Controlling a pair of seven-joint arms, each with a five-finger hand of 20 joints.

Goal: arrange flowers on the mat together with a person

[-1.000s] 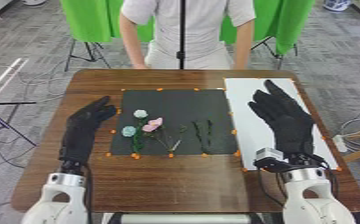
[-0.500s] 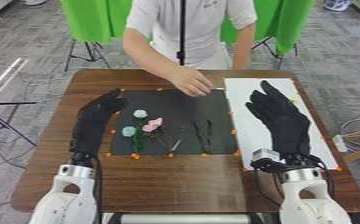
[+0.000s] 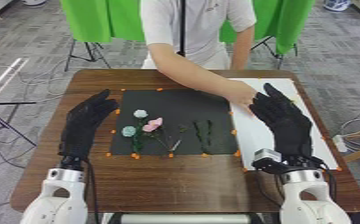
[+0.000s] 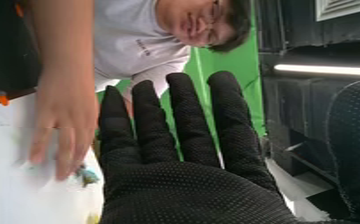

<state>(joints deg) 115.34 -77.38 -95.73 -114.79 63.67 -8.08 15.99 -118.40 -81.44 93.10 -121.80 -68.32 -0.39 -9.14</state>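
Observation:
In the head view, my left hand (image 3: pixel 89 122) is over the table's left side beside the dark mat (image 3: pixel 172 100), its fingers relaxed. My right hand (image 3: pixel 283 122) hangs over the white sheet, fingers extended and holding nothing; the right wrist view shows the same hand (image 4: pixel 190 187) with straight fingers. On the mat lie a white flower (image 3: pixel 140 113), a pale blue flower (image 3: pixel 128 131), a pink flower (image 3: pixel 153 124) and green stems (image 3: pixel 202 135). A person's hand (image 3: pixel 240 93) is over the white sheet by my right fingertips; in the right wrist view a small bluish-green thing (image 4: pixel 88 175) lies near that person's fingers.
The white sheet (image 3: pixel 258 145) lies to the right of the mat on the brown table (image 3: pixel 168 185). Orange markers (image 3: pixel 233 132) dot the edges of the mat and sheet. The person's forearm (image 3: pixel 190 70) crosses the mat's far right corner.
The person's arm came up from their side, passed over the mat's far edge and moved right onto the white sheet. My left hand shifted slightly; the flowers on the mat stayed put.

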